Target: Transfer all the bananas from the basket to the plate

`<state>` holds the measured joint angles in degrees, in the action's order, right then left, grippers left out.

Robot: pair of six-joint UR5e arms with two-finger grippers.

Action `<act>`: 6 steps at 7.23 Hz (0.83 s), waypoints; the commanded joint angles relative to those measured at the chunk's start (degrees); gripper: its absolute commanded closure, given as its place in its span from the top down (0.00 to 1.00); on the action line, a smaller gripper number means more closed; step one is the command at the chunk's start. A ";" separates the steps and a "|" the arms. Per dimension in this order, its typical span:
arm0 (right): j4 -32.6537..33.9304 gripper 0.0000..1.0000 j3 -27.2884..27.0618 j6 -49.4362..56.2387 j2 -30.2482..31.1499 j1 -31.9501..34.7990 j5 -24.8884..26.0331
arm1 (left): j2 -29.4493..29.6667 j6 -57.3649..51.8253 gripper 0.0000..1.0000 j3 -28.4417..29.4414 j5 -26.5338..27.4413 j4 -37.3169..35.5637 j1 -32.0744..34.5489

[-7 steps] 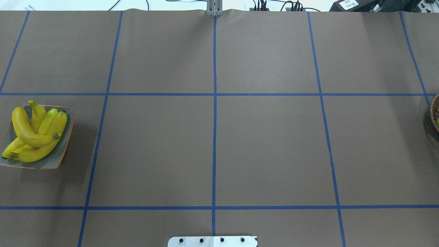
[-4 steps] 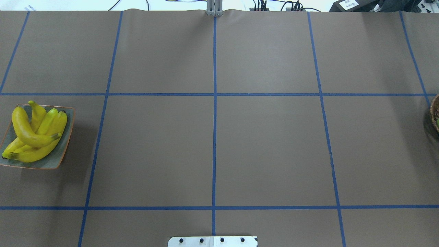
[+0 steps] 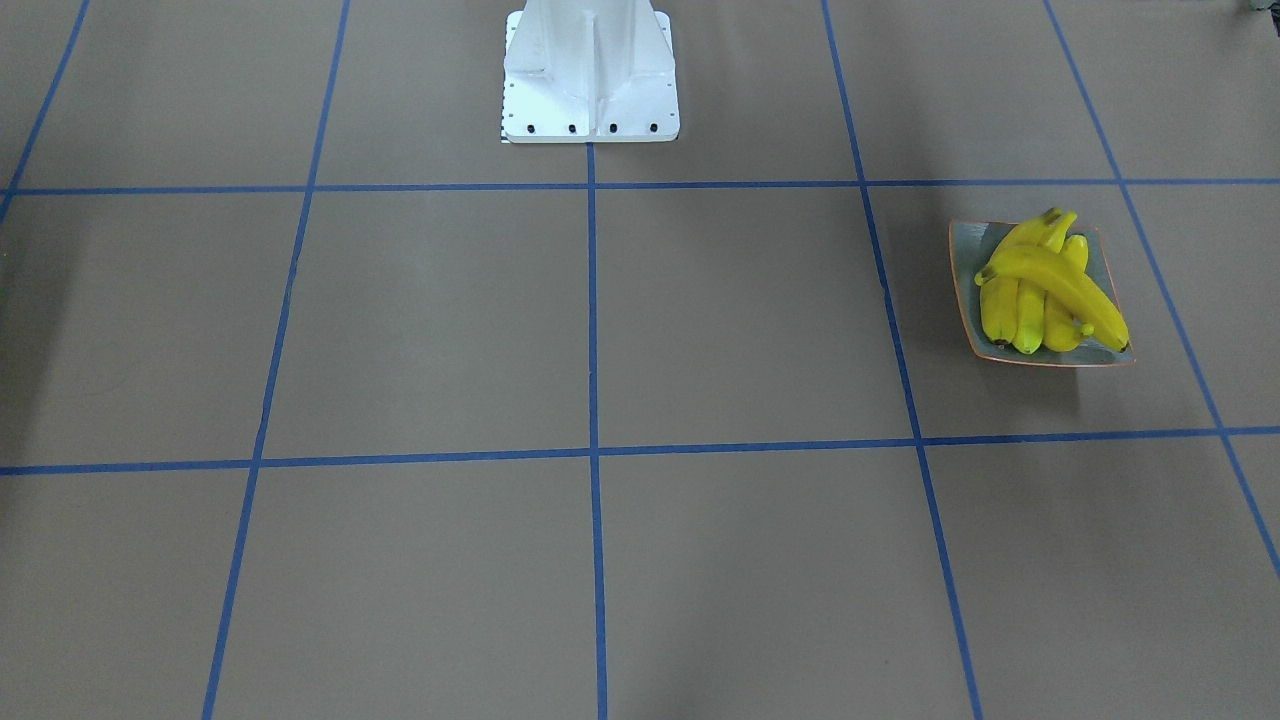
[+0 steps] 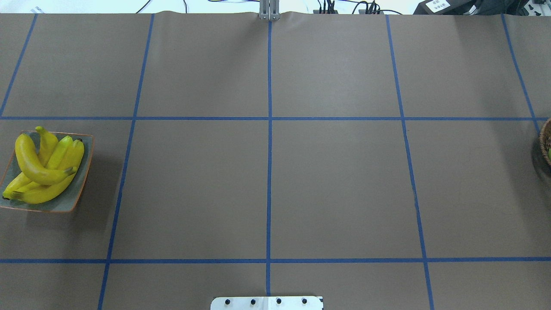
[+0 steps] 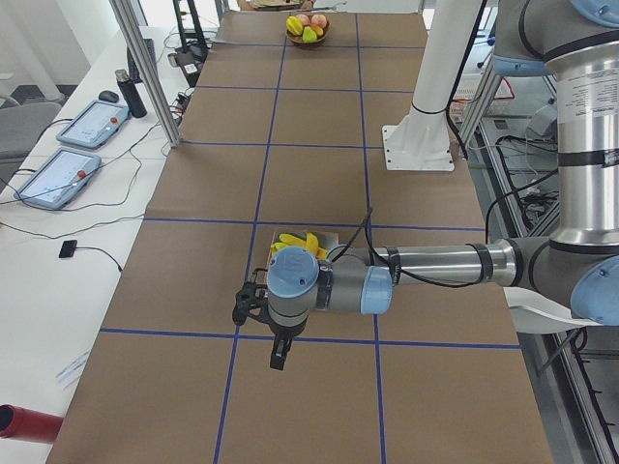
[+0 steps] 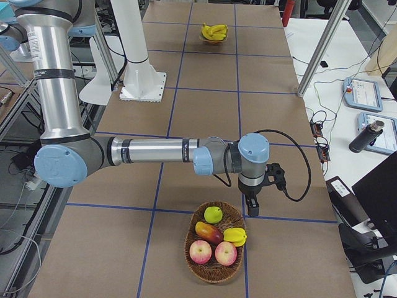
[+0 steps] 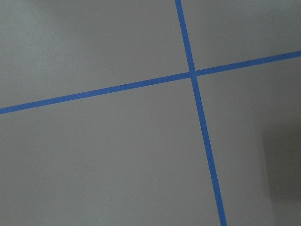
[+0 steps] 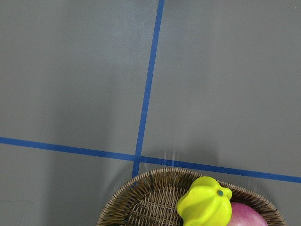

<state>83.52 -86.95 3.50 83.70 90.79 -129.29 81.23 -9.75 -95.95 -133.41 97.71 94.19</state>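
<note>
Four bright yellow, dark-tipped bananas (image 4: 41, 165) are piled on the square grey-green, orange-rimmed plate (image 4: 74, 189) at the 9 o'clock edge of the surface (image 4: 335, 185) seen from overhead, while it cannot be told whether the fingers of the left gripper (image 5: 278, 356) and right gripper (image 6: 250, 208) are parted.

Before me: brown table cover (image 4: 335, 181) gridded with blue tape (image 4: 269, 118); two red apples (image 6: 200, 251), a mango (image 6: 211, 233) and a yellow starfruit (image 6: 235, 236) clustered together at my right end.
</note>
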 commanded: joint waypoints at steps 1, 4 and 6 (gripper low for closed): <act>-2.57 1.00 0.20 -0.33 1.03 0.00 0.01 | -0.63 0.00 1.00 -0.03 -0.01 -0.15 0.03; -2.92 1.00 0.20 -0.33 2.00 0.00 0.01 | -0.63 -0.09 1.00 -0.73 -0.10 0.03 0.03; -3.10 1.00 -0.32 -0.33 3.40 0.00 -0.08 | -0.54 -0.09 1.00 -0.73 -0.10 0.20 -0.06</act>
